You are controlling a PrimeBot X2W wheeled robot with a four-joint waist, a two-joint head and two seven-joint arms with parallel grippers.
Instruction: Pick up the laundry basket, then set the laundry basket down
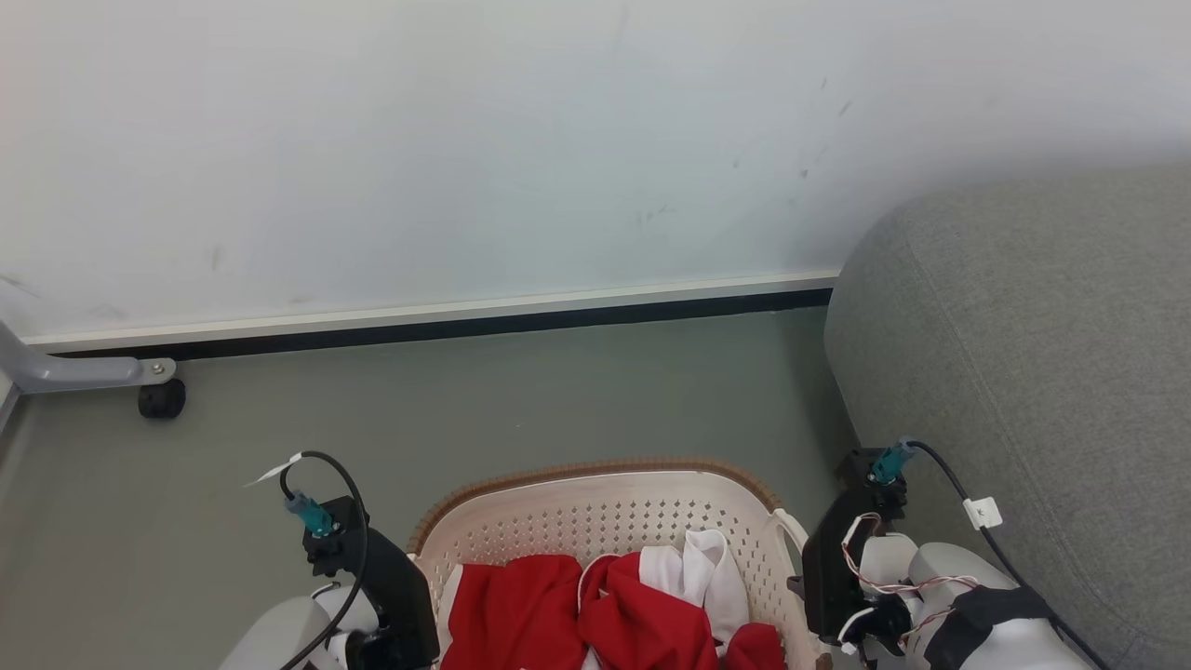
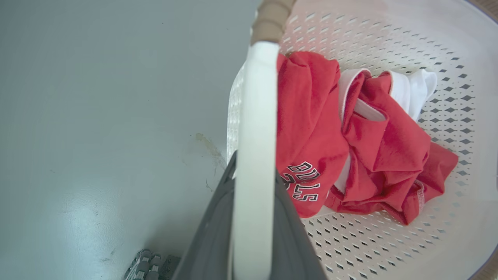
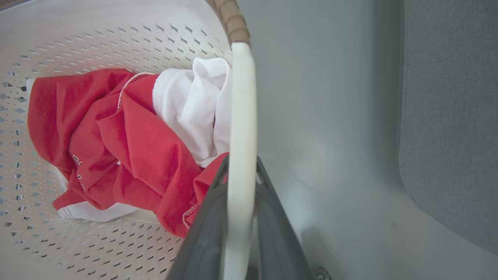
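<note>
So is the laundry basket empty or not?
Not empty: the laundry basket holds crumpled red and white clothes, heaped on its floor.

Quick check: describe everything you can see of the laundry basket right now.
The laundry basket is cream-white perforated plastic, rounded-rectangular, with a brown woven-look rim and a smooth white handle on each side. It is upright, holding crumpled red and white clothes. The left gripper clamps the left handle, the right gripper the right handle. Whether its base is off the grey floor is hidden.

Red jersey (image 2: 311, 128), grey sofa (image 1: 1023, 354), black caster (image 1: 161, 400)
</note>
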